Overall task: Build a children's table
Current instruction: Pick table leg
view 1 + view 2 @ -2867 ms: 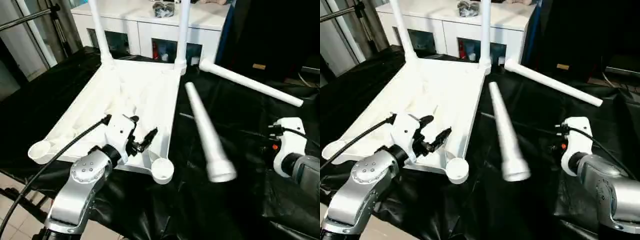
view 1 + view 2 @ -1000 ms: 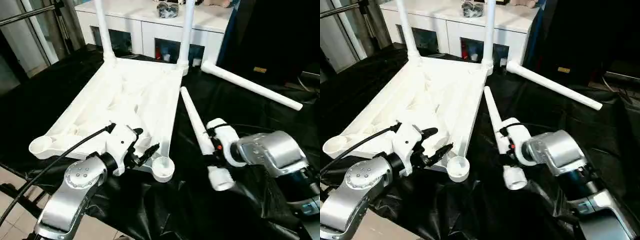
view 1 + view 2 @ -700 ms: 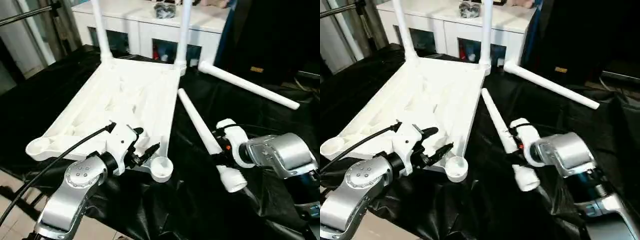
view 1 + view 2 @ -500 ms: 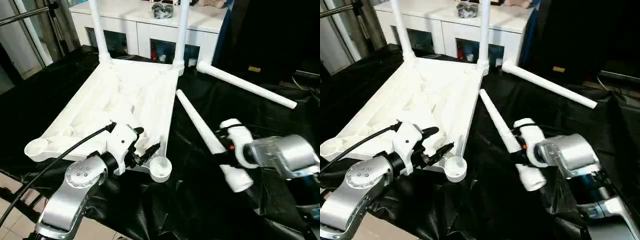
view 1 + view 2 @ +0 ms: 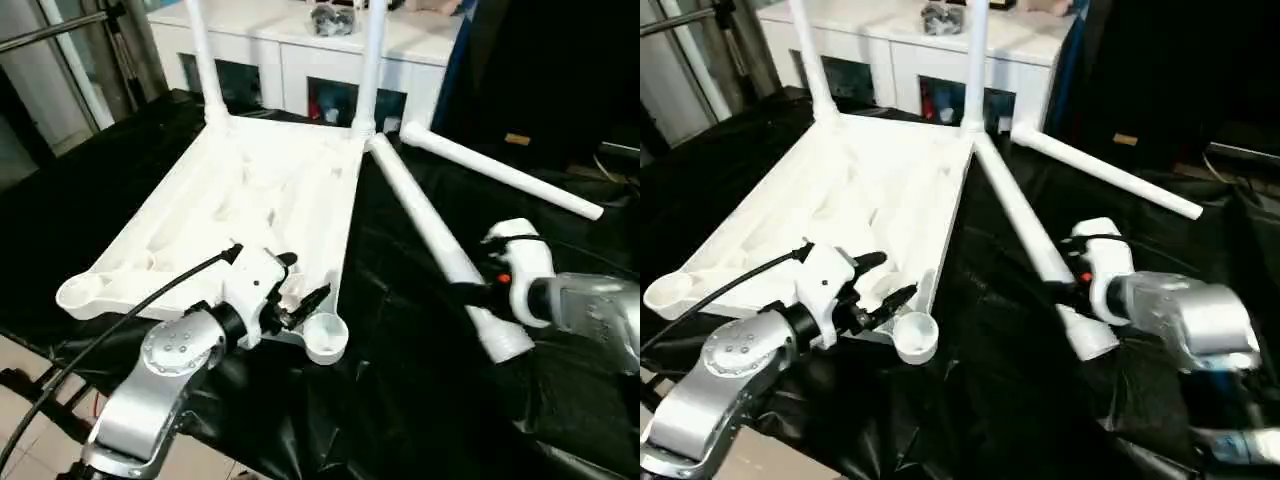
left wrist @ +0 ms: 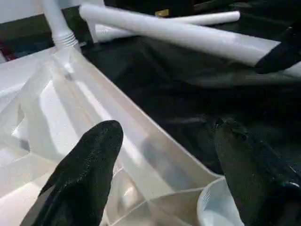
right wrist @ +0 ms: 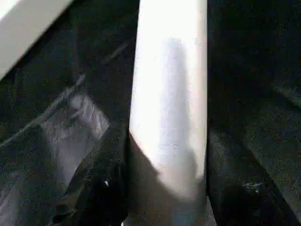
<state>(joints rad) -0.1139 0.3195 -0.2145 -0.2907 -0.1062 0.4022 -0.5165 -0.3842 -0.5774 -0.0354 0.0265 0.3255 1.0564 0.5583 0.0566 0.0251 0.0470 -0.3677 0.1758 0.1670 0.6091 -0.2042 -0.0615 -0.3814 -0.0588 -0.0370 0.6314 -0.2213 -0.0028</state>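
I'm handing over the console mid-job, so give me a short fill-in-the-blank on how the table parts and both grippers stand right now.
1. The tabletop lies with ___ legs standing in its far sockets.
2. The right gripper is closed on a ___.
3. The left gripper hovers ___ over the tabletop's near edge.
4. Another leg lies loose on the ___ cloth.

Missing words: two; leg; open; black

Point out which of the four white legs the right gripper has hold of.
The leg lying diagonally on the black sheet beside the tabletop, between the right gripper fingers. Two others stand upright in far corner sockets; the fourth lies loose farther back.
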